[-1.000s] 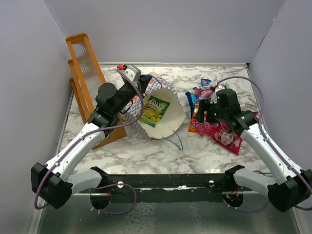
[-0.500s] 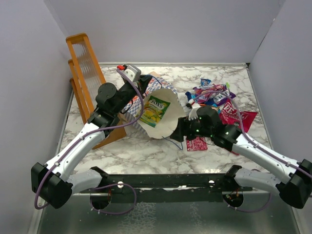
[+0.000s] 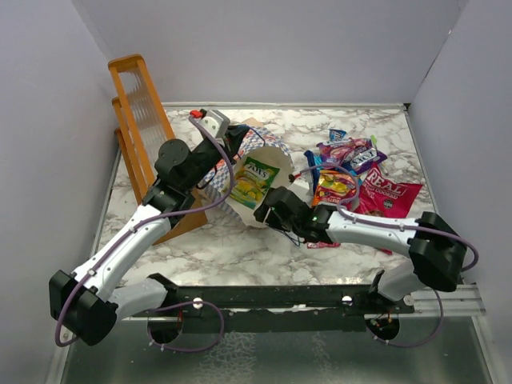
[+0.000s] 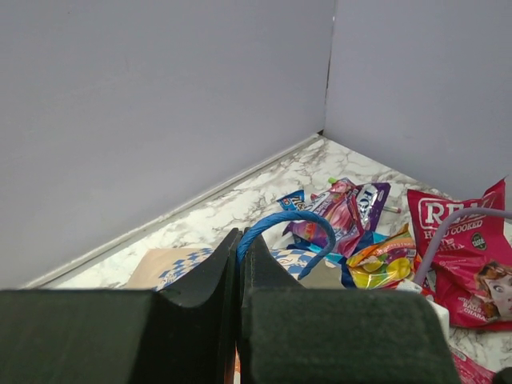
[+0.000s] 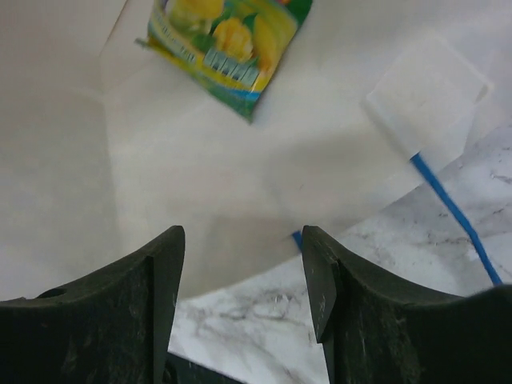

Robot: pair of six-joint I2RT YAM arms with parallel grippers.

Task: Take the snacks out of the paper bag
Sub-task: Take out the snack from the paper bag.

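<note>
1. From above, the paper bag [image 3: 290,182] lies on its side on the desk [image 3: 240,248], with its cream mouth open toward the arms. The green-yellow candy bag [image 3: 252,182] lies inside it.
2. The left claw [image 3: 240,140] is closed at the paper bag's far upper edge. The right claw [image 3: 260,214] sits at the near lip of the bag's mouth.
3. To the right of the paper bag, snacks lie out on the desk: the orange-red bag [image 3: 334,186] nearest, the REAL pouch [image 3: 388,196] beyond it, and purple and pink packets [image 3: 348,152] and a small blue packet [image 3: 337,134] behind. An orange rack [image 3: 140,104] stands to the bag's left.
4. In the left wrist view, the left claw is pinched tight on the cord handle [image 4: 296,220], which loops up from between its fingers. The bag's checkered panel shows just behind them.
5. In the right wrist view, the right claw's fingers stand apart with nothing between them, just before the paper bag's mouth. The candy bag lies deeper inside, and a blue cord [image 5: 452,212] trails over the desk to the right of the mouth.
</note>
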